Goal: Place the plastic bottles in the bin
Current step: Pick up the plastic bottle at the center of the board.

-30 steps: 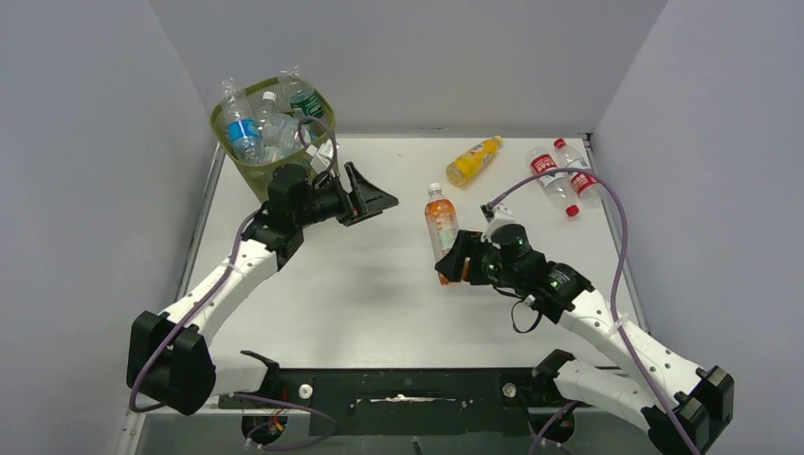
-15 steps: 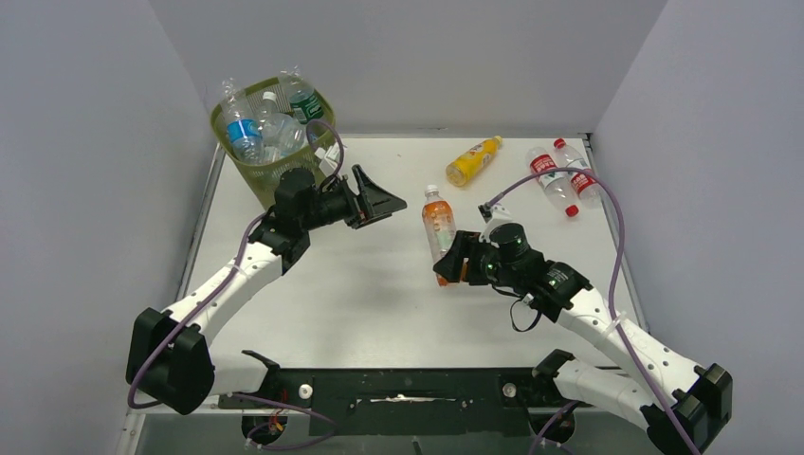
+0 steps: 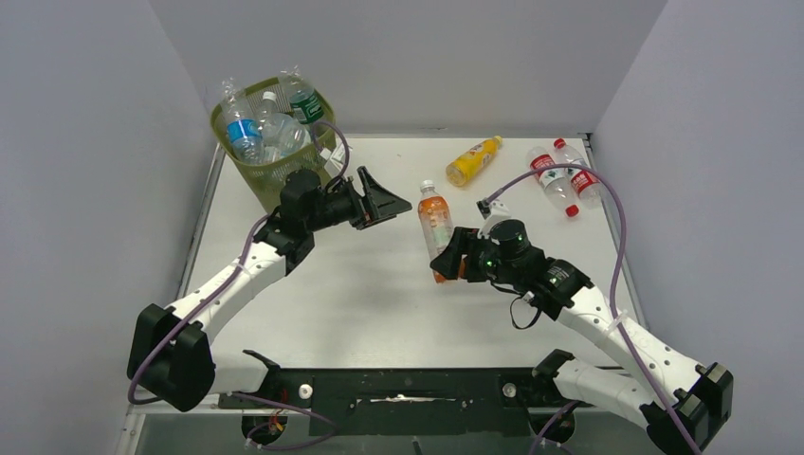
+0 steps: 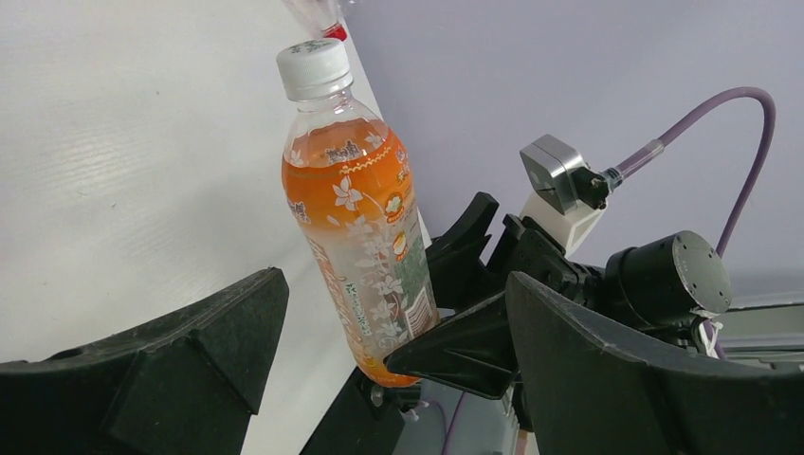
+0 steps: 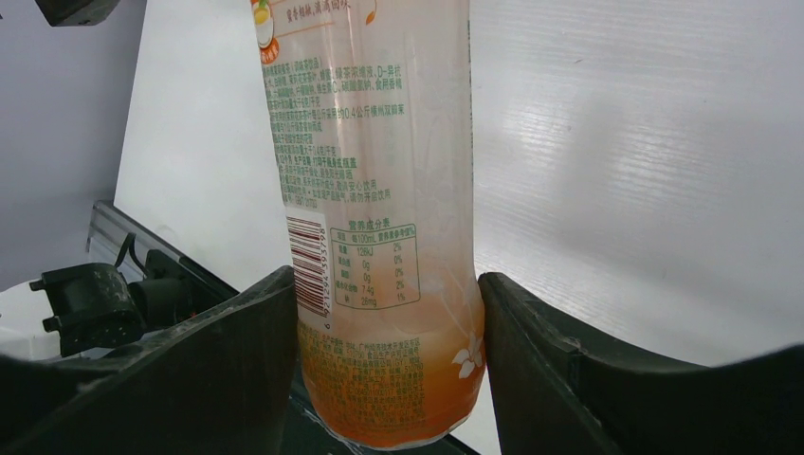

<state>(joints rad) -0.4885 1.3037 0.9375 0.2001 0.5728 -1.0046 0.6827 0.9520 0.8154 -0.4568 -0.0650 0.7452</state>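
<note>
My right gripper (image 3: 453, 263) is shut on the base of an orange-labelled plastic bottle (image 3: 436, 224) with a white cap, holding it above the table; both fingers press its sides in the right wrist view (image 5: 379, 237). My left gripper (image 3: 384, 201) is open and empty, just left of that bottle, facing it; the bottle shows between its fingers in the left wrist view (image 4: 356, 227). The olive-green mesh bin (image 3: 248, 166) stands at the far left corner with several clear bottles (image 3: 268, 133) sticking out of it.
A yellow bottle (image 3: 472, 159) lies at the back middle of the table. Two clear red-labelled bottles (image 3: 563, 180) lie at the back right. Grey walls close in on the left, back and right.
My left gripper has moved right, away from the bin and toward the orange bottle. My right gripper has shifted the orange bottle slightly left and up.
</note>
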